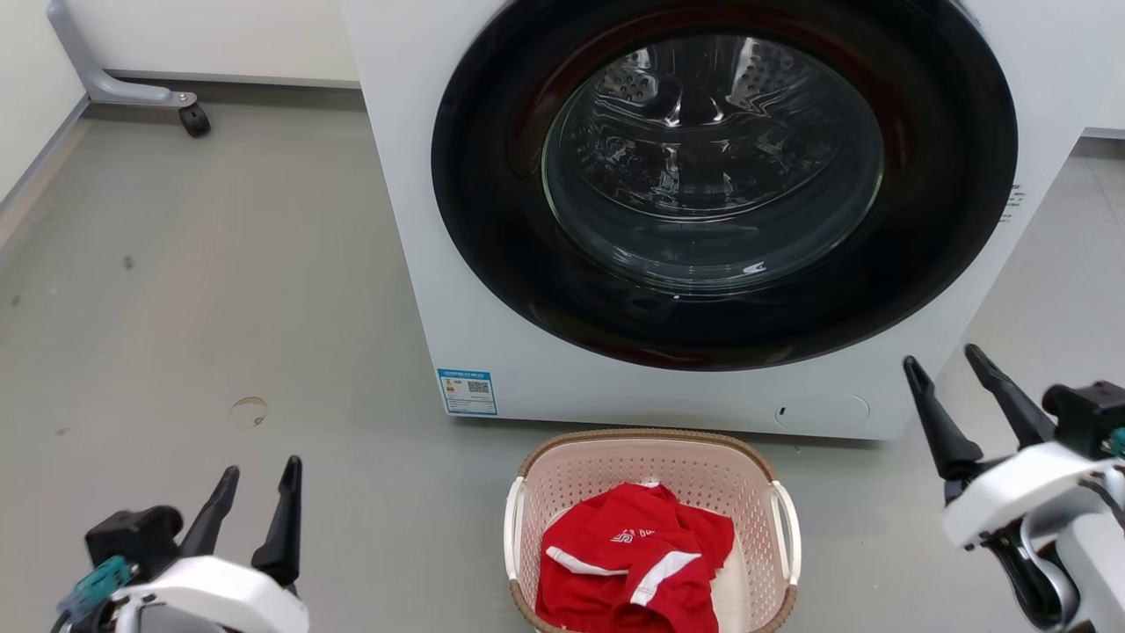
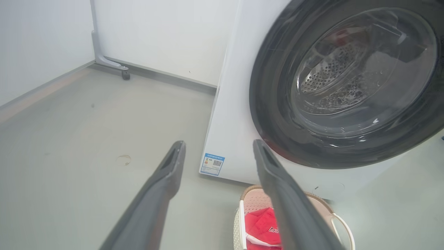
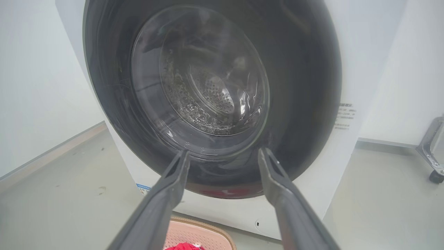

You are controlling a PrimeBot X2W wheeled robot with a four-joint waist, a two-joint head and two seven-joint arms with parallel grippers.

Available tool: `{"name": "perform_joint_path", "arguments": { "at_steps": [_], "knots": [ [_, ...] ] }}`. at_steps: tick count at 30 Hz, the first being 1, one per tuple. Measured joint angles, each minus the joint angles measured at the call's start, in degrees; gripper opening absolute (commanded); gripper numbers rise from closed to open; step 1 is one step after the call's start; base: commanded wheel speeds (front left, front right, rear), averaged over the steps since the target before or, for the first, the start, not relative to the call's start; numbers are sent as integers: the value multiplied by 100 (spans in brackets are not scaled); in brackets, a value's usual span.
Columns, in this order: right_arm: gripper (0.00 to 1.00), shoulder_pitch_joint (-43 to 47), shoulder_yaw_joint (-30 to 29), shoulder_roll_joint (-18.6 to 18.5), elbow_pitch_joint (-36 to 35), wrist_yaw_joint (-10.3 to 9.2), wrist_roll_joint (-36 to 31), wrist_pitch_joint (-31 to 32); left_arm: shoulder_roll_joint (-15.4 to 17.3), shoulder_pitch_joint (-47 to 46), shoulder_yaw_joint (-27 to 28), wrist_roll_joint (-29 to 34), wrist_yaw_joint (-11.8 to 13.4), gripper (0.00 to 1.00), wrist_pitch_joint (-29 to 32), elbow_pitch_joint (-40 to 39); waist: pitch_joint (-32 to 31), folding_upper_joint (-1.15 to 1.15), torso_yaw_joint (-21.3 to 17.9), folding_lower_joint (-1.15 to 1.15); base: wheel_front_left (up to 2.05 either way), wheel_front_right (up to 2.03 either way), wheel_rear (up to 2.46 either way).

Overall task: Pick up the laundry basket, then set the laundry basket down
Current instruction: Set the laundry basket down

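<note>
- Head view: the grey floor (image 1: 220, 308) carries everything here; its left edge meets a pale wall.
- The white washing machine (image 1: 492, 290) stands at the back, its dark round door facing the robot.
- The laundry basket (image 1: 650, 433) sits on the floor just in front of the machine, between the two arms, upright.
- A red garment (image 1: 633, 554) lies inside it.
- The left hand (image 1: 262, 466) and right hand (image 1: 940, 356) are both spread and empty, well apart from the basket.
- The pick-up looks not yet begun. Next, each hand likely needs lowering inward to a white side handle (image 1: 512, 527), closing evenly so the lift stays level.
</note>
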Motion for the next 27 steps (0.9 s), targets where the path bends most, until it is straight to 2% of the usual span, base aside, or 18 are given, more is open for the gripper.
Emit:
{"name": "perform_joint_path", "arguments": {
  "at_steps": [9, 14, 20, 27],
  "knots": [
    [100, 662, -649, -5, -104, 0, -112, 0, 570, 862, 292, -283, 838, 100, 650, -1439, -81, 0, 30, 0, 0, 0, 0],
    [100, 923, -856, -47, -165, 0, -110, 0, 716, 1301, 445, -341, 1191, 100, 679, -1985, -156, 0, 56, 0, 0, 0, 0],
    [100, 1187, -1165, -74, -371, -1, -153, 0, 724, 1857, 563, -347, 1325, 100, 390, -2295, -133, 0, 59, 0, 0, 0, 0],
    [100, 1434, -1345, 21, -492, -4, -224, 0, 786, 1903, 569, -347, 1379, 100, 435, -2453, -136, 0, 141, 0, 0, 0, 0]
  ]
}}
